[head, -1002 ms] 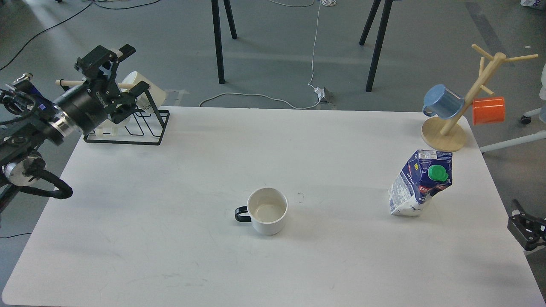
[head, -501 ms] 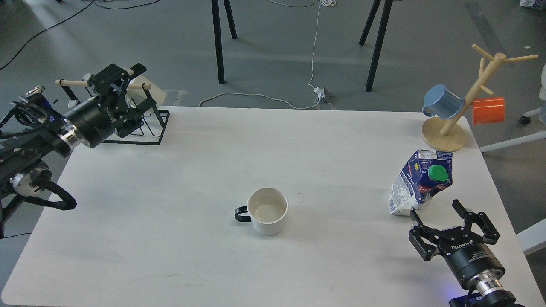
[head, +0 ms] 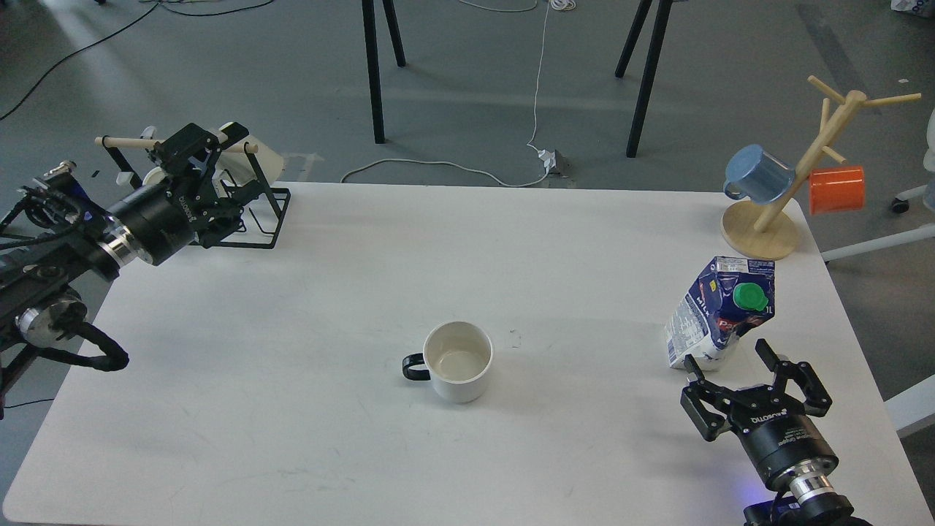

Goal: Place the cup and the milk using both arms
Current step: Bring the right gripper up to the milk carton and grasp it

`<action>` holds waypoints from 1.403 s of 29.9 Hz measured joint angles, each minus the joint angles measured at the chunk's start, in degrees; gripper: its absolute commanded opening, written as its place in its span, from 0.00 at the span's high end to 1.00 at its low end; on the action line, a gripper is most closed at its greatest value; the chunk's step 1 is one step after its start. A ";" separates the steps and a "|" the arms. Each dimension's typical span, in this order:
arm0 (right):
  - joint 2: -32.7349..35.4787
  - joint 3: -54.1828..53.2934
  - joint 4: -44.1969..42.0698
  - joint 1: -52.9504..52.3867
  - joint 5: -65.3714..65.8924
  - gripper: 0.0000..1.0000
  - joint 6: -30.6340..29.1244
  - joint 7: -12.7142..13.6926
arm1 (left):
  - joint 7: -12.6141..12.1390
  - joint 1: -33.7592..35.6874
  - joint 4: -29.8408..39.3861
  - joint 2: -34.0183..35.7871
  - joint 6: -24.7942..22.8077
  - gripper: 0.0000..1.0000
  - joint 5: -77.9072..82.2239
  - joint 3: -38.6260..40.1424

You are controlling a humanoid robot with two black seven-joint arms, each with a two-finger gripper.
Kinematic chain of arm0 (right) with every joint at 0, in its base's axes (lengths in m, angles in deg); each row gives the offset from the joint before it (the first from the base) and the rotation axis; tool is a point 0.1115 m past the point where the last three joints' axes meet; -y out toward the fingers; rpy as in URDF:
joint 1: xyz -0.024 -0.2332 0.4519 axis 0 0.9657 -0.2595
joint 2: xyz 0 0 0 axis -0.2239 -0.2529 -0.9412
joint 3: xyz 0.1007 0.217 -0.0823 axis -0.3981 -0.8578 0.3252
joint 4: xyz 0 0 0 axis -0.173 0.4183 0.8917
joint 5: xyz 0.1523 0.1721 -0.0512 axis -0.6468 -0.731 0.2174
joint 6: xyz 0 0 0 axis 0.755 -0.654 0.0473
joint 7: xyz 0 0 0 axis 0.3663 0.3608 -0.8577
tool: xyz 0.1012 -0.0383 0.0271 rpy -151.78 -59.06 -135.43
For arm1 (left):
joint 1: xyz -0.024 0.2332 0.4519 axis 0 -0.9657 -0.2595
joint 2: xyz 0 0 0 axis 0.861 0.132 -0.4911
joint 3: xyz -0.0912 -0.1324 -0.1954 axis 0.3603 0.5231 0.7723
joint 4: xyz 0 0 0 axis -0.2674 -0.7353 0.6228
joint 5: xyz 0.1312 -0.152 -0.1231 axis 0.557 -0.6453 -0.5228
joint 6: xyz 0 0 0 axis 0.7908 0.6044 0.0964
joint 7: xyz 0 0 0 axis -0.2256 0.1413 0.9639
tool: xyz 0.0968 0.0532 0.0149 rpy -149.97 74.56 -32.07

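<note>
A white cup (head: pixel 458 361) with a black handle stands upright near the middle of the white table (head: pixel 365 256), handle to the left. A blue and white milk carton (head: pixel 717 313) with a green cap stands at the right, crumpled and leaning. My right gripper (head: pixel 727 368) is open and empty, just in front of the carton's base, fingers pointing at it. My left gripper (head: pixel 213 159) is open and empty at the far left, over the black wire rack, well away from the cup.
A black wire rack (head: pixel 241 208) with a wooden rod and a white cup stands at the back left corner. A wooden mug tree (head: pixel 789 183) with a blue mug (head: pixel 758 174) and an orange mug (head: pixel 837 189) stands at the back right. Black stand legs are behind the table.
My right arm has come into view from the lower right and moved up to the carton's base. My left gripper has dropped slightly and shifted right, over the rack.
</note>
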 measured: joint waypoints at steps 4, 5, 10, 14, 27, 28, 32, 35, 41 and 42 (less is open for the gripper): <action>-0.44 -1.24 -0.75 0.04 -0.17 0.01 0.00 -0.32 | 0.00 -0.17 -0.16 0.00 0.00 0.01 0.07 0.00; -0.70 -1.58 -1.13 0.04 -0.34 0.01 0.00 -0.35 | 0.00 -0.41 -0.21 -0.01 0.00 0.01 0.10 0.00; -1.70 -2.09 -3.34 -0.10 -1.27 0.01 0.00 -0.36 | 0.00 -1.12 -0.23 -0.10 0.00 0.01 0.12 0.00; -2.78 -2.33 -4.05 -0.28 -1.33 0.01 0.00 -0.37 | 0.00 -1.42 -0.19 -0.13 0.00 0.01 0.12 0.00; -6.67 -2.58 -5.18 -3.77 -1.26 0.01 0.00 -0.32 | 0.00 -2.06 -0.28 -0.22 0.00 0.01 0.13 0.03; -6.87 -2.63 -5.18 -3.84 -1.26 0.02 0.00 -0.33 | 0.00 -2.19 -0.30 -0.22 0.00 0.01 0.13 0.03; -7.27 -3.05 -5.23 -4.04 -1.26 0.02 0.00 -0.36 | 0.00 -2.37 -0.53 -0.20 0.00 0.01 0.12 0.01; -7.82 -3.41 -5.17 -4.21 -1.32 0.04 0.00 -0.37 | 0.00 -2.56 -0.61 -0.20 0.00 0.01 0.12 -0.01; -8.97 -3.47 -4.96 -4.29 -1.34 0.20 0.00 -0.42 | 0.00 -2.80 -1.03 -0.51 0.00 0.01 0.13 -0.01; -9.06 -3.47 -4.96 -4.29 -1.34 0.27 0.00 -0.42 | 0.00 -2.81 -1.07 -0.85 0.00 0.01 0.13 -0.01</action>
